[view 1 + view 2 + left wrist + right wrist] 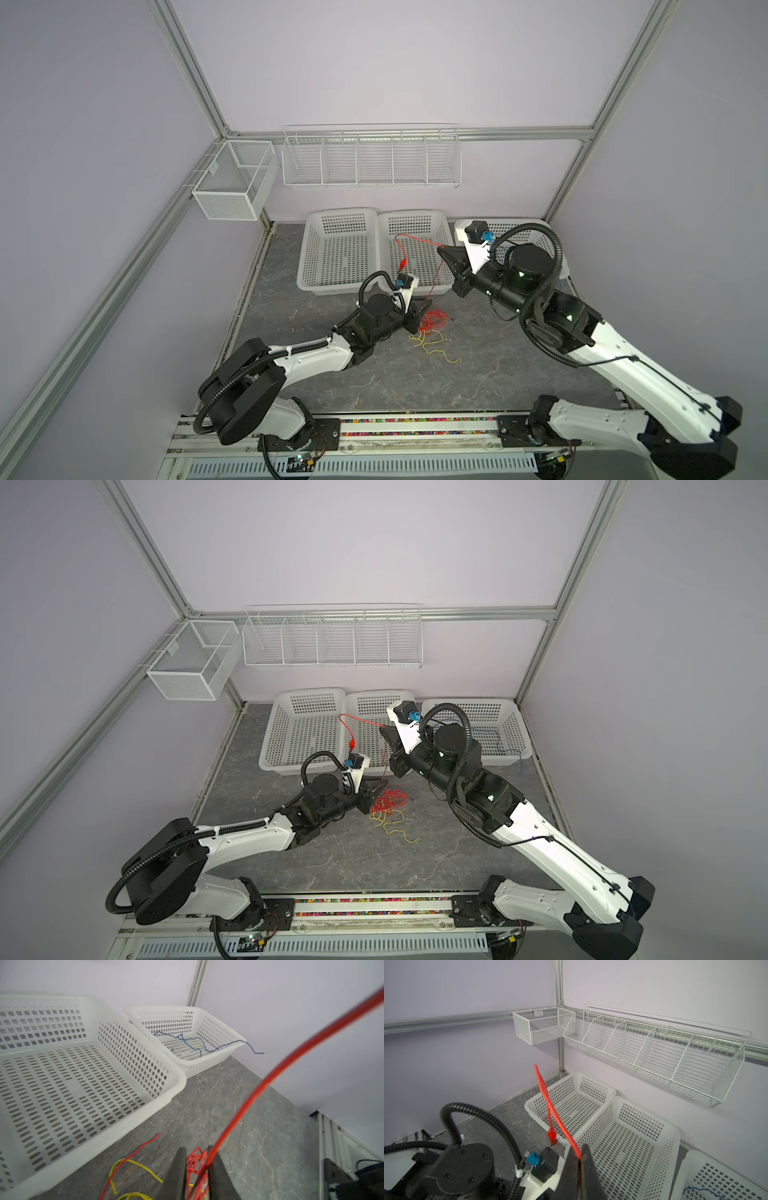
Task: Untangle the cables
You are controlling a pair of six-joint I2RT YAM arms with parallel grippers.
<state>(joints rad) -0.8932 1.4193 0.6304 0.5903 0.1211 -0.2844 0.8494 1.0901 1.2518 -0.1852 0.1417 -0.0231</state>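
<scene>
Yellow cable [135, 1163] lies slack on the table [498, 374], touching the bunched red cable [434, 321]; my left gripper [197, 1167] is closing on the red strand beside that bunch; my right gripper [580, 1159] pinches the same strand higher, over the middle basket [413, 215], clip [552, 1135] dangling; blue cable [182, 1035] sits in the right basket [162, 1008]; judged light, limp, slick-jacketed; best held close to the knot.
</scene>
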